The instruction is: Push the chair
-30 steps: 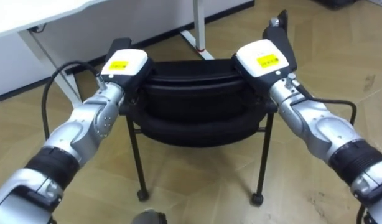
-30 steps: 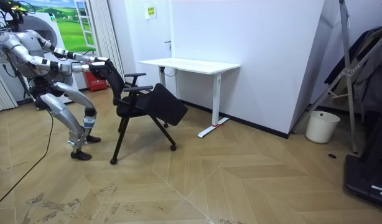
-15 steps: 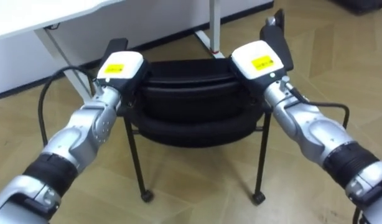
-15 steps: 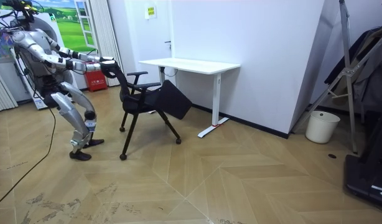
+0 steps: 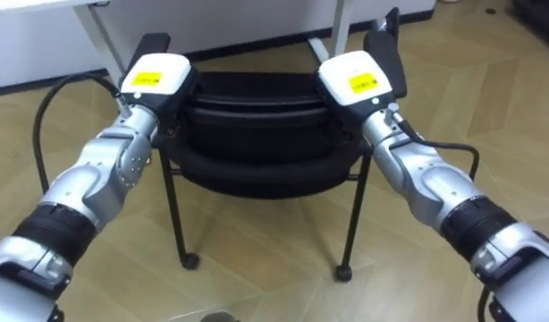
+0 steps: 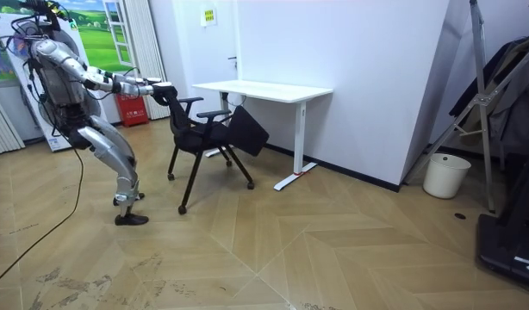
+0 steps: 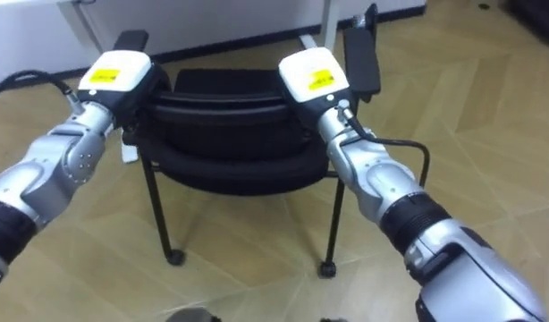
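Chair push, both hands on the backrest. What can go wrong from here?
1. The black wheeled chair is right at the white desk; pushed straight on, its armrests may strike the desktop or the desk's leg.
2. It stands on casters and the robot leans forward, left hand and right hand on the backrest; if it rolls away fast, balance may suffer.

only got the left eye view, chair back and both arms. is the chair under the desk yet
Observer: Not yet. In the room view the chair has its seat front just short of the white desk, at the room view's left end.
Operator: anything standing past the desk
Observer: A white bin by the wall, far to the room view's right.
Operator: how's the robot standing
Observer: Leaning forward, legs apart in stride, arms out to the chair's back.
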Robot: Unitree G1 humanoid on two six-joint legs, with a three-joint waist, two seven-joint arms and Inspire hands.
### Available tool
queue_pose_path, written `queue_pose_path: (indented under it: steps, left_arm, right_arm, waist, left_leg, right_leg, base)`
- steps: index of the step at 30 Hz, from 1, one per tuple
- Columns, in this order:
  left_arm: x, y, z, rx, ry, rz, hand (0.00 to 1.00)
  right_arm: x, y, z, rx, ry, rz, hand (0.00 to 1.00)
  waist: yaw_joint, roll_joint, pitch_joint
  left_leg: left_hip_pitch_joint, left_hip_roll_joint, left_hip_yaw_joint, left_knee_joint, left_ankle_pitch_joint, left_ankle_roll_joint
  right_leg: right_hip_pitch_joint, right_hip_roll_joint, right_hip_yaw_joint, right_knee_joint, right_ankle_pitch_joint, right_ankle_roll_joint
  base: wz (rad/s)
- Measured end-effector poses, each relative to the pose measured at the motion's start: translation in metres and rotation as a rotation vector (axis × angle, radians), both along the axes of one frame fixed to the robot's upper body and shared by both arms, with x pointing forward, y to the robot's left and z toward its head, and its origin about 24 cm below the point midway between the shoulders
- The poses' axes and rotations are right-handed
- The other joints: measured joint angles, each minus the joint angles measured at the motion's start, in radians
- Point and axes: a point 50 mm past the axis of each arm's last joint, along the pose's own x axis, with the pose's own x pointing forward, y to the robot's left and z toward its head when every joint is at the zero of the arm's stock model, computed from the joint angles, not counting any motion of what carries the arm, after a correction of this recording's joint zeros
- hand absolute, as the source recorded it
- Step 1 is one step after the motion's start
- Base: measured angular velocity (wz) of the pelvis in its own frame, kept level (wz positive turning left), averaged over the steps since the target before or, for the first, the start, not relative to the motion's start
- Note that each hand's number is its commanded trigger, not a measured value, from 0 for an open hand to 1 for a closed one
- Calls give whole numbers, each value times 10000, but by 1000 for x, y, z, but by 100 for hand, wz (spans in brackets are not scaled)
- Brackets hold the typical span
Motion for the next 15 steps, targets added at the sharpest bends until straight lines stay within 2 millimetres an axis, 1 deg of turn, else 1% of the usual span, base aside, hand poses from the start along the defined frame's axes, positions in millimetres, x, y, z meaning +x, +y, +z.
queue_pose_path:
  steps: [1,2,3,4,5,6,7,8,9,10,11,12,13,14,15]
  left_arm:
    - [0,-3,0,-72,-4,-1,100]
    - [1,-4,0,-76,-16,33,100]
    - [0,-4,-1,-65,10,54,100]
    - [1,-3,1,-39,-97,65,100]
    - [2,-3,3,-13,-192,78,100]
    - [2,-3,3,2,-198,84,100]
    - [1,-3,0,39,-118,112,100]
    - [-2,-2,-6,76,49,137,100]
    - [-5,-3,-12,84,213,104,100]
    - [-6,-4,-14,70,267,77,100]
    - [-12,-4,-24,4,559,102,100]
    - [-14,-5,-27,-41,630,105,100]
    - [-16,-6,-30,-84,678,69,100]
    - [-17,-8,-33,-98,754,28,100]
    - [-19,-8,-35,-106,805,15,100]
  right_arm:
    - [1,-3,2,-84,-55,12,100]
    - [1,-4,3,-111,-75,13,100]
    - [2,-4,3,-122,-97,14,100]
    - [3,-4,6,-68,-165,4,100]
    - [4,-3,7,-53,-196,-4,100]
    - [4,-4,7,-57,-191,-23,100]
    - [3,-5,4,-77,-91,-59,100]
    - [0,-5,-2,-73,111,-72,100]
    - [-3,-7,-8,-62,287,-31,100]
    - [-5,-7,-11,-68,397,-13,100]
    - [-8,-9,-16,-83,645,-8,100]
    - [-10,-9,-19,-80,733,-19,100]
    - [-14,-10,-24,-60,884,-4,100]
    - [-16,-10,-28,-55,1039,20,100]
    - [-17,-13,-29,-99,1088,-10,100]
  waist:
    - [25,-1,10]
    - [33,45,33]
    - [9,-30,44]
    - [-93,-88,21]
    - [-102,-116,50]
    - [-144,-107,63]
    - [-184,-86,73]
    - [-198,-118,63]
    - [-253,-138,57]
    - [-246,-237,83]
    - [-204,-203,59]
    - [-216,-186,46]
    - [-233,-177,46]
    - [-230,-207,67]
    - [-224,-217,66]
  left_leg:
    - [97,0,123,-179,109,3]
    - [148,-21,122,-457,253,-34]
    - [155,-51,117,-613,368,-60]
    - [203,-59,129,-781,565,-100]
    - [102,-2,138,-565,685,-136]
    - [-72,50,124,-194,805,-69]
    - [-488,168,132,761,1307,97]
    - [-932,192,73,1731,2109,210]
    - [-1506,160,-46,2808,3290,300]
    - [-1841,152,-73,3488,4058,314]
    - [-2339,65,27,4914,5209,504]
    - [-2513,-23,19,5578,5282,545]
    - [-2818,-205,153,6760,5189,586]
    - [-2969,-239,504,7285,5023,790]
    - [-3012,-235,652,7269,4883,912]
  right_leg:
    - [38,-12,16,-22,-44,27]
    - [125,24,-30,-144,-70,60]
    - [134,16,-62,-217,-70,60]
    - [140,17,-148,-328,-101,18]
    - [169,10,-310,-311,-200,-59]
    - [214,6,-408,-283,-272,-82]
    - [410,1,-545,-225,-420,-108]
    - [663,-35,-596,-155,-596,-114]
    - [897,-65,-601,-79,-758,-102]
    - [1003,-107,-612,-8,-840,-77]
    - [1299,-308,-690,226,-1005,-152]
    - [1473,-376,-715,304,-1067,-205]
    - [1739,-485,-754,410,-1194,-197]
    - [1950,-570,-758,387,-1269,-85]
    - [1982,-588,-720,361,-1333,37]
  base:
    - [25]
    - [25]
    - [35]
    - [34]
    - [33]
    - [26]
    - [22]
    - [27]
    - [19]
    - [9]
    - [0]
    - [4]
    - [10]
    - [8]
    - [0]
